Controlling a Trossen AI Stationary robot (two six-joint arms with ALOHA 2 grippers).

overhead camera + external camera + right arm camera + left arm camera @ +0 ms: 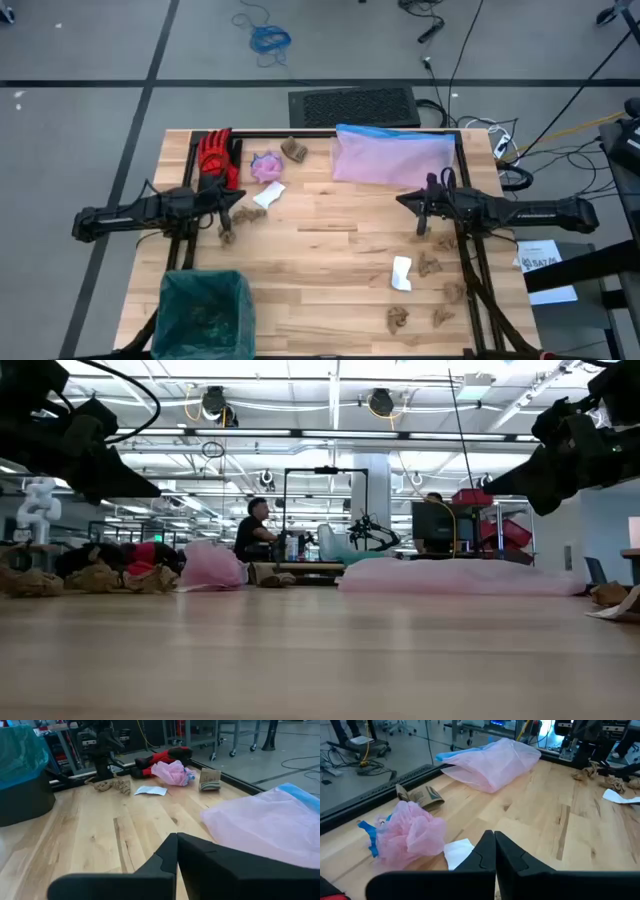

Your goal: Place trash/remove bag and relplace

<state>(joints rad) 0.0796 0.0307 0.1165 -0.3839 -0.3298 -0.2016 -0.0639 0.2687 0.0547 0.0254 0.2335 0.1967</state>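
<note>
Nearest to you, in each wrist view, two dark fingers are pressing together with no gap and nothing between them: your left gripper [494, 851] is hanging closed above the left middle of the table [330, 260], and your right gripper [176, 854] is hanging closed above the right middle, both empty. Just under the left one, a white paper scrap [268, 194] and a brown crumpled wad [243, 214] are lying, and a crumpled pink bag [410, 831] is sitting beside them. More brown wads [432, 264] are lying scattered around the right gripper, and a large pink bag with blue edge [392, 155] is lying flat at the far side. The bag [205, 312] you are working for is teal-green and is sitting as liner inside the dark bin [25, 800] at the near left corner, well apart from both grippers. I judge it is very light, thin, soft and slippery, so it is probably collapsing and sliding when you are pinching it. You are better taking it at the folded edge over the bin rim, where the film is doubled, and pulling slowly so it is not tearing.
</note>
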